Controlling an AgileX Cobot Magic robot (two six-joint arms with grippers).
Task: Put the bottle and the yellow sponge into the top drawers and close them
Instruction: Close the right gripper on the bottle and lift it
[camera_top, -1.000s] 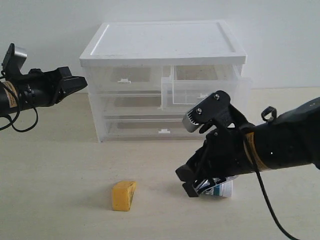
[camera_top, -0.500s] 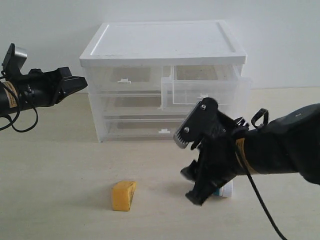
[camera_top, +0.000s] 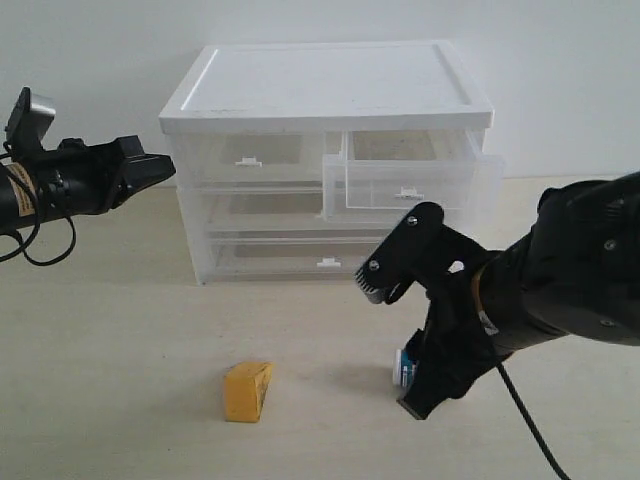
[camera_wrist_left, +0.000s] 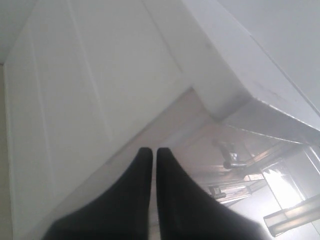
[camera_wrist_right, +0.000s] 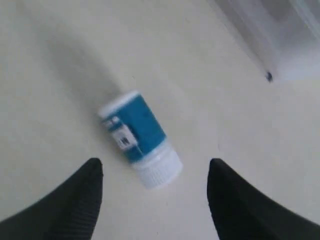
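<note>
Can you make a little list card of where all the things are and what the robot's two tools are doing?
right tool: open, holding nothing
bottle: lying on the table, below the right tool
left tool: shut, empty, by the cabinet
yellow sponge: on the table, alone
right top drawer: pulled out
left top drawer: shut

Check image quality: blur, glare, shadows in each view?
Exterior view: sharp, evenly lit, soft shadow beside the yellow sponge. Left wrist view: left hand dark and defocused, cabinet top washed out, glare on clear plastic. Right wrist view: bottle slightly soft, label text unreadable.
</note>
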